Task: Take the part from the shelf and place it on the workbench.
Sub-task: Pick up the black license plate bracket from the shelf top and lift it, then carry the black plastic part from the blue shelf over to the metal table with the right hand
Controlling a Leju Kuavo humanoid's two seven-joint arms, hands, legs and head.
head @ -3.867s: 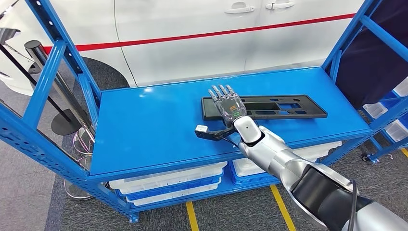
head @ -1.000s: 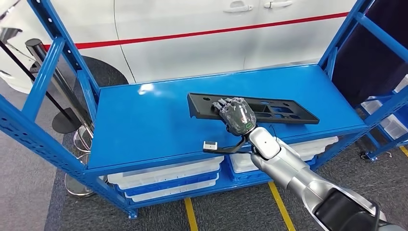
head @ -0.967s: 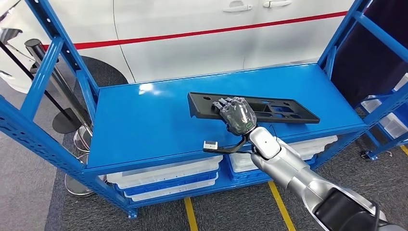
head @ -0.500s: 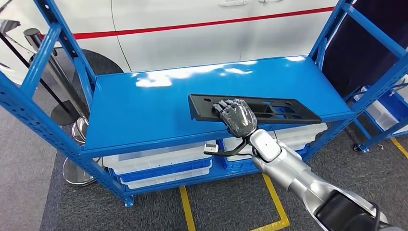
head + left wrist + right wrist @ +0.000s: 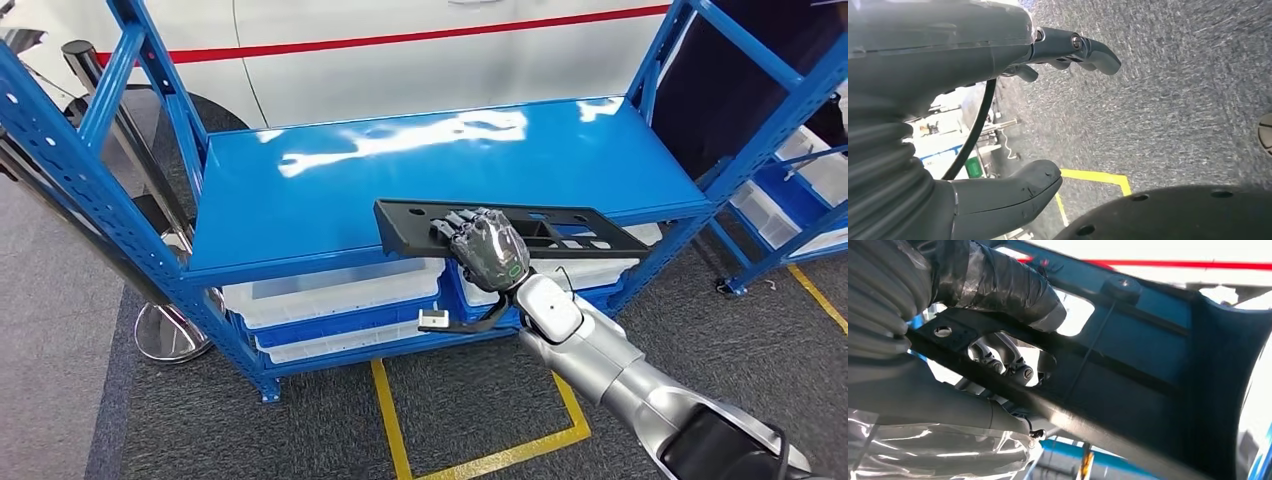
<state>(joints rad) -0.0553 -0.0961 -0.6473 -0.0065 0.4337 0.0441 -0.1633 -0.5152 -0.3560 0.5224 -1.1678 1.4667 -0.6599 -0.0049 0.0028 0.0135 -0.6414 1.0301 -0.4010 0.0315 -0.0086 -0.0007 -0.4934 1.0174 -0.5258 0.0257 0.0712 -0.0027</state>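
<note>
One robot hand loaded: right robot hand [image 5: 487, 250] grips the part [image 5: 520, 228], a long flat black plastic panel w/ cutouts, fingers curled over its near long edge approx mid-length. Right wrist view: fingers [image 5: 998, 285] wrap the panel's edge, thumb on the opposite face, part [image 5: 1148, 370] running away from cam. Part is held up in the air at the front edge of the blue shelf [image 5: 330, 190], right end past the shelf's front edge, over the bins. Silver right arm [image 5: 600, 360] comes in from lower right. Left robot hand [image 5: 998, 125] hangs over grey carpet, holds nothing, fingers loosely apart. White bins [image 5: 320, 310] on lower shelf level. Yellow floor tape [image 5: 480, 450] in front of the shelf. White car w/ red stripe [image 5: 430, 40] behind the shelf.
</note>
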